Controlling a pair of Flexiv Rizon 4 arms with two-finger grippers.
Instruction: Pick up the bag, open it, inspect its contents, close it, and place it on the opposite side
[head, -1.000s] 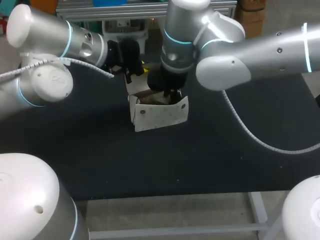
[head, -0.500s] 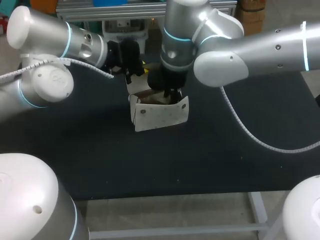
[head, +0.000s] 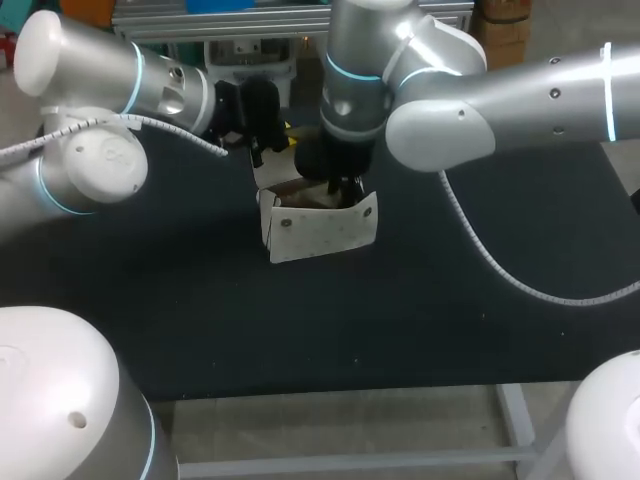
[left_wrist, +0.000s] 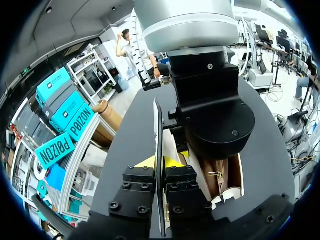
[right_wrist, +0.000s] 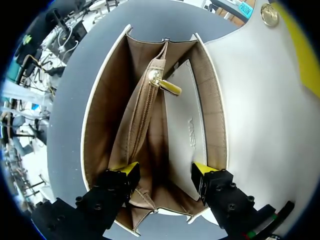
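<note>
The white handbag (head: 320, 232) stands on the dark tabletop (head: 400, 330), well back from the near edge and closer to the far one, with broad tabletop showing in front of it and to both sides. The left gripper (left_wrist: 159, 164) is closed tight on the thin edge of the bag's flap (left_wrist: 157, 125), holding it upright behind the mouth. The right arm's wrist fills the space just ahead of it. The right gripper (right_wrist: 165, 172) reaches down into the open mouth with its fingers spread wide and gripping nothing. One yellow tip is beside the tan zipped divider (right_wrist: 142, 120) and the other is near the lining on the flap side. Whether either tip presses on the lining cannot be told. Between them lie the divider's gold zip pull (right_wrist: 169, 88) and a white inner panel (right_wrist: 187, 145).
</note>
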